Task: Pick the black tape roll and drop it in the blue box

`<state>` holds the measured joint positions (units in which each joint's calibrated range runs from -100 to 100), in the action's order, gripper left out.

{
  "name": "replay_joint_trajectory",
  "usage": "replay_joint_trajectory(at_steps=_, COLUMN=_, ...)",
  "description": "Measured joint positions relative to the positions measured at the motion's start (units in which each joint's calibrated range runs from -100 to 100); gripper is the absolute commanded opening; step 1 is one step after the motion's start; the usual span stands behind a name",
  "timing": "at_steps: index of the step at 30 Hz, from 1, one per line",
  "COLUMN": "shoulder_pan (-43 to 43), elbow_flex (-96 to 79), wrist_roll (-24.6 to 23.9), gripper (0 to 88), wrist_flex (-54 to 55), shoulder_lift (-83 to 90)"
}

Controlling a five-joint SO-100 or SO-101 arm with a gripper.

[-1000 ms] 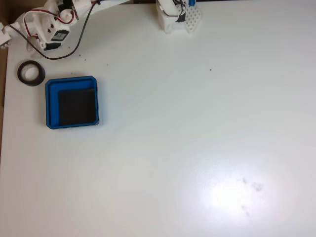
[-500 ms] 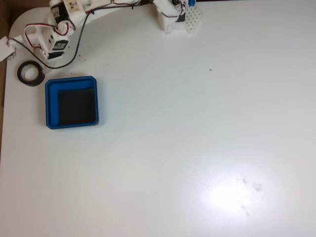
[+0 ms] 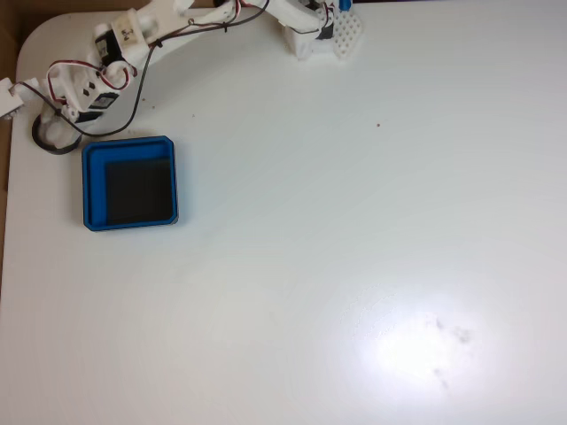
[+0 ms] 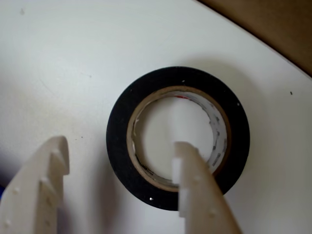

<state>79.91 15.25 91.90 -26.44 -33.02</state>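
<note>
The black tape roll (image 3: 51, 148) lies flat at the far left of the white table, just above the upper left corner of the blue box (image 3: 94, 190). The box has a black floor and holds nothing. My white gripper (image 3: 35, 113) hangs over the roll and hides its upper part. In the wrist view my gripper (image 4: 119, 148) is open. Its right finger (image 4: 195, 190) is over the pale hollow of the tape roll (image 4: 122, 122). The left finger (image 4: 46, 180) is outside the black ring. The ring's near side lies between the two fingers.
The arm's white base (image 3: 317, 28) stands at the table's top edge, with red and black wires along the arm. The table's rounded left edge (image 3: 11, 177) runs close to the roll, with brown floor beyond. The table is open to the right of the box.
The arm has swung down and left in the fixed view, from beside the roll to over it, now covering its upper part. Roll and box have not moved.
</note>
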Motion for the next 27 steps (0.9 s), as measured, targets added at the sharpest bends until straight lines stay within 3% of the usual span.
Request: replay_joint_trajectory(at_steps=27, shoulder_pan=0.0, elbow_flex=0.0, wrist_roll=0.0, gripper=19.8, wrist_flex=0.3, shoulder_lift=-6.3)
